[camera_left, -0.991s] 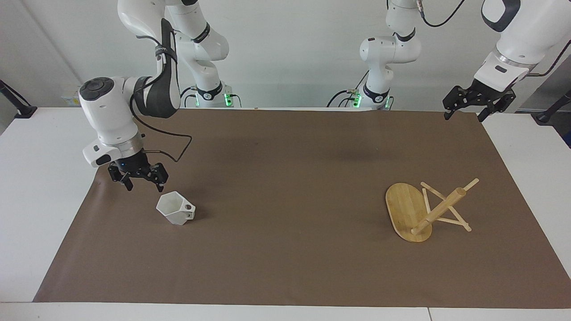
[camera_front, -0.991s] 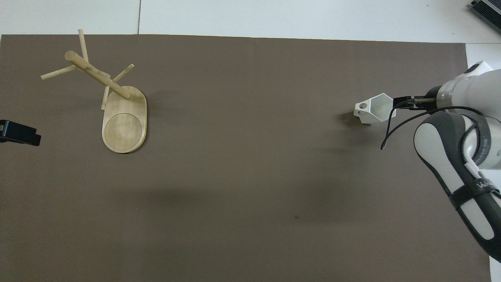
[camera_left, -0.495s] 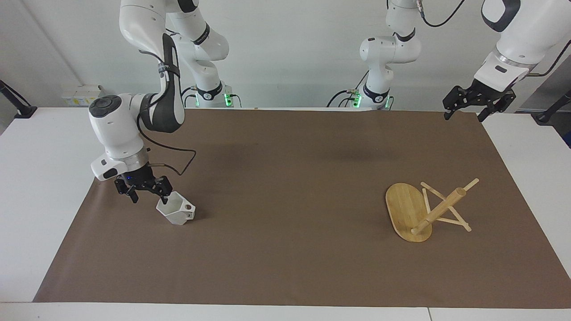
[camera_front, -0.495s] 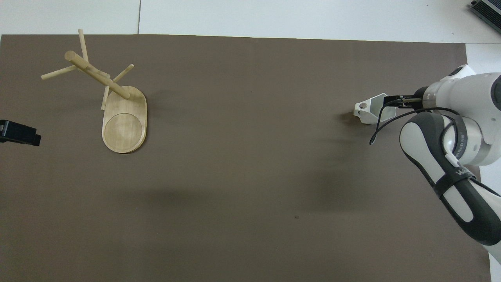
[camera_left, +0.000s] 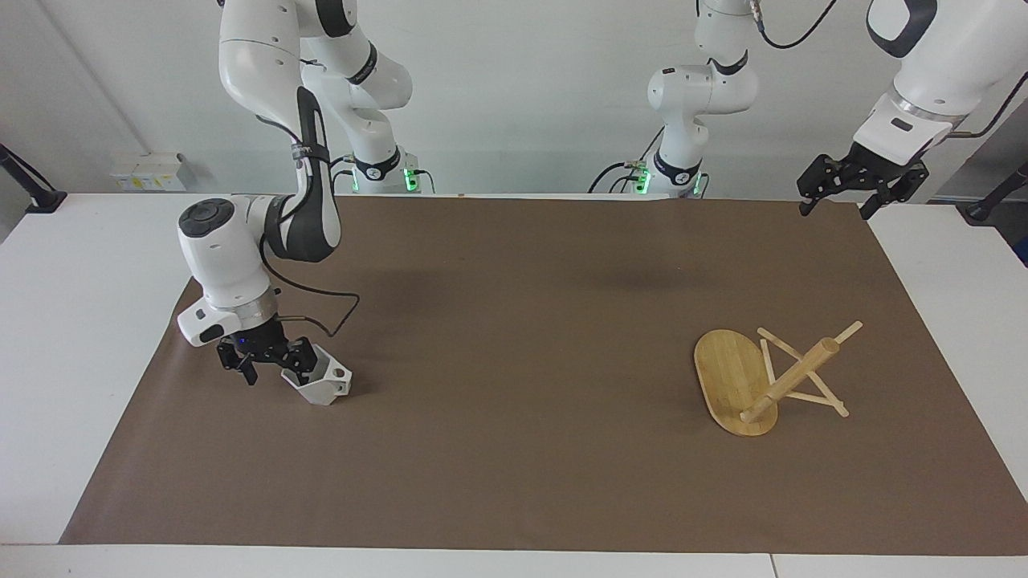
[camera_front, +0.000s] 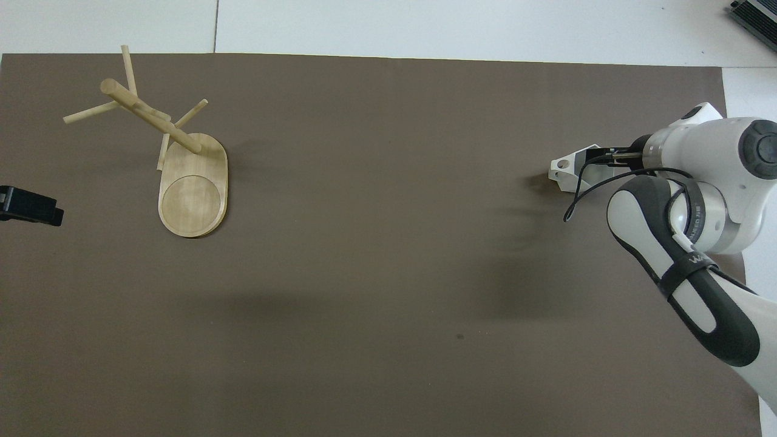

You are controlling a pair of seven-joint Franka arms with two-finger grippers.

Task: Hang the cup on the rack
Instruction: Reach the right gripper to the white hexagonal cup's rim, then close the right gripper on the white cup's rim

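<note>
Down at the cup's (camera_left: 321, 383) rim, the right claw (camera_left: 270, 361) is spread wide and grasping nothing yet. One finger looks dipped inside the cup's mouth and the other sits outside its wall, so the wall is between them. The cup stands on the brown mat (camera_left: 514, 449) at the right arm's end of the counter (camera_left: 48, 385). Its small handle with the round hole points to about four o'clock in the facing view, away from the claw.

To do this step well, I think the claw should go a bit lower so it bites more of the wall. Then it should squeeze slowly, because the cup is light and could slide or tip. It should keep clear of the handle, since the hole must stay free for a peg.

Out at the left arm's end of the mat, the rack (camera_left: 751, 381) stands upright on its base, its post slanting up toward two o'clock. It already stands ready for hanging.

High over the mat's corner, the left claw (camera_left: 861, 186) waits, spread wide and empty.
</note>
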